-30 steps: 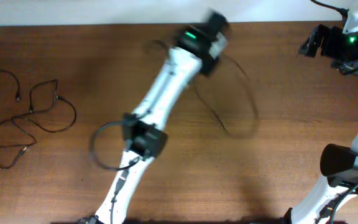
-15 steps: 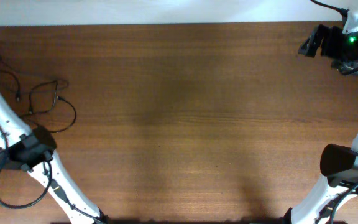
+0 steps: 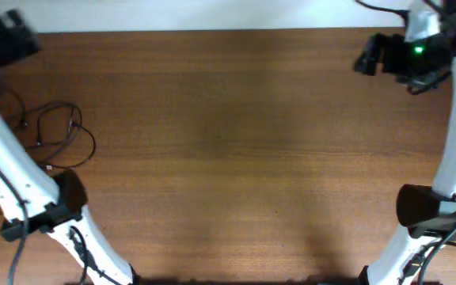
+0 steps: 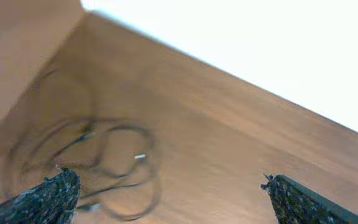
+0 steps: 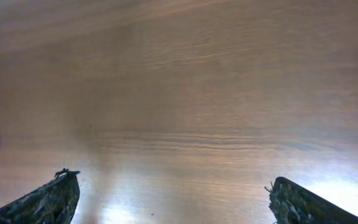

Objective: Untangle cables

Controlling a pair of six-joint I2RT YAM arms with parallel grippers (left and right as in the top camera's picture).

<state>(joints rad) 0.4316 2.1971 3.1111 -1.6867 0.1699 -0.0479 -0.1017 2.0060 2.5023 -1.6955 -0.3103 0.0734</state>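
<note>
Several cables (image 3: 54, 134) lie looped, crossing, at counter (image 3: 236, 158) left edge; untangling not done. Left tool (image 4: 166, 193) apart, empty. Right tool (image 5: 169, 193) apart, empty, far right corner.

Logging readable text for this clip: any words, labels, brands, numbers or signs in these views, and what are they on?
None: no view shows a readable word, label, brand, number or sign.
The table is bare wood grain.
The cables carry no visible tag; the left wrist view of them is blurred.
The right gripper housing shows only a green light, no lettering.
The left gripper is dark and blurred, no marking legible.
</note>
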